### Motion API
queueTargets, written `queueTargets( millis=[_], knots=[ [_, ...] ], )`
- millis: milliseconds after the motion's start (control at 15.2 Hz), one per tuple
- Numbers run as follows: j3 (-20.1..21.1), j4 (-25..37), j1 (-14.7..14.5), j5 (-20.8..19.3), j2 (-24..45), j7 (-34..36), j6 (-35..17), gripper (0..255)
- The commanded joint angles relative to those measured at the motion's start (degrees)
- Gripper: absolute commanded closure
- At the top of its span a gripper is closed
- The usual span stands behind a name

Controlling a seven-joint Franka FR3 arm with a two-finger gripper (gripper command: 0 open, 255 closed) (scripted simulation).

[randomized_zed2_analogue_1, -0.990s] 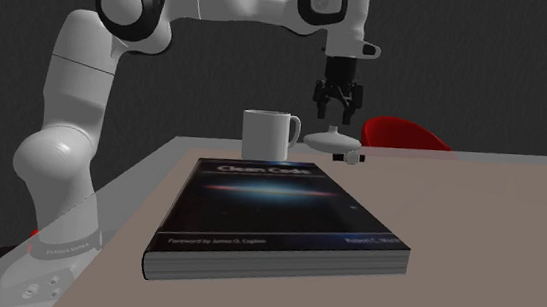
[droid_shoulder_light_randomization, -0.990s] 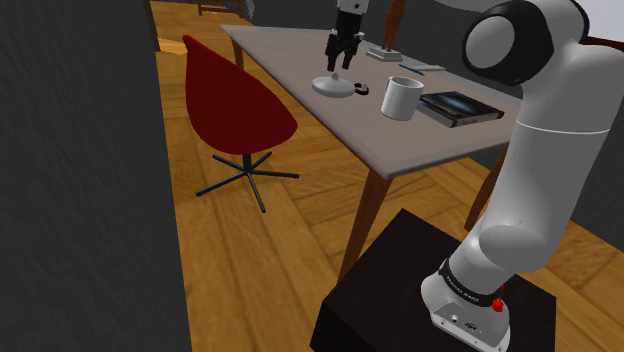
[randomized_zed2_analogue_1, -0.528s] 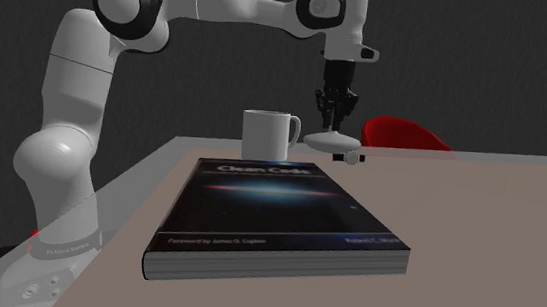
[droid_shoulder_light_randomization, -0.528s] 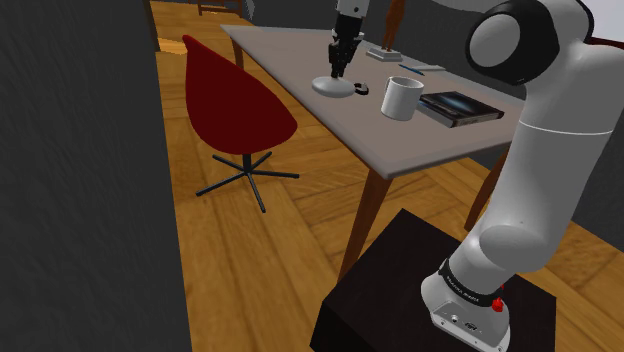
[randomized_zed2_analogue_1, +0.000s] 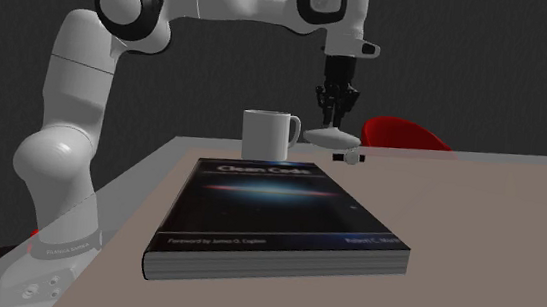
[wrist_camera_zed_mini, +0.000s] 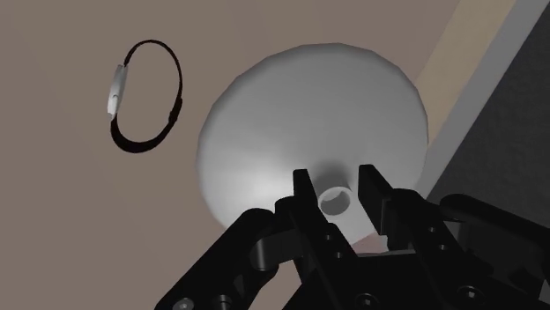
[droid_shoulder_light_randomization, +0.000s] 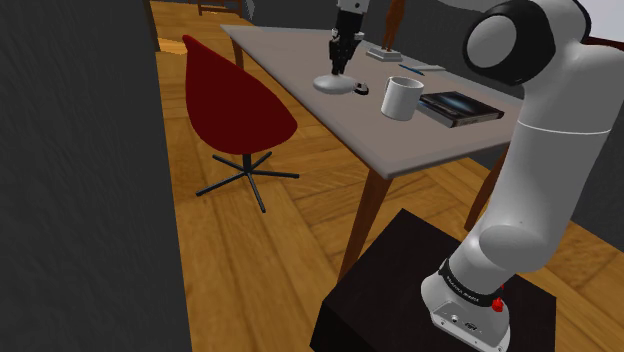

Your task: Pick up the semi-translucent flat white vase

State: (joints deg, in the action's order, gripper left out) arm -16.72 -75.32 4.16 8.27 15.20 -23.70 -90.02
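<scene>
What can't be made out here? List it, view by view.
Vase base: wrist view, its own wide body hides whether it rests on the table.
Book cover's smaller print: second exterior view, too small to read clearly.
Brown object: shoulder view, cut off by the top edge.

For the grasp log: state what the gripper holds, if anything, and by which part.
The gripper is shut on the flat white vase. Its two fingers clasp the narrow neck at the vase's top.
</scene>
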Motion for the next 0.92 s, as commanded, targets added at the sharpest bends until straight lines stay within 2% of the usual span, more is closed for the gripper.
queueTargets(
  millis=[0,726,858],
  knots=[
    [0.0,2.6,0.2,0.2,0.7,0.1,1.9,255],
    [-0.1,20.1,2.5,2.1,6.5,0.4,13.7,255],
    [-0.1,20.4,2.6,2.2,6.6,0.4,13.9,255]
  ],
)
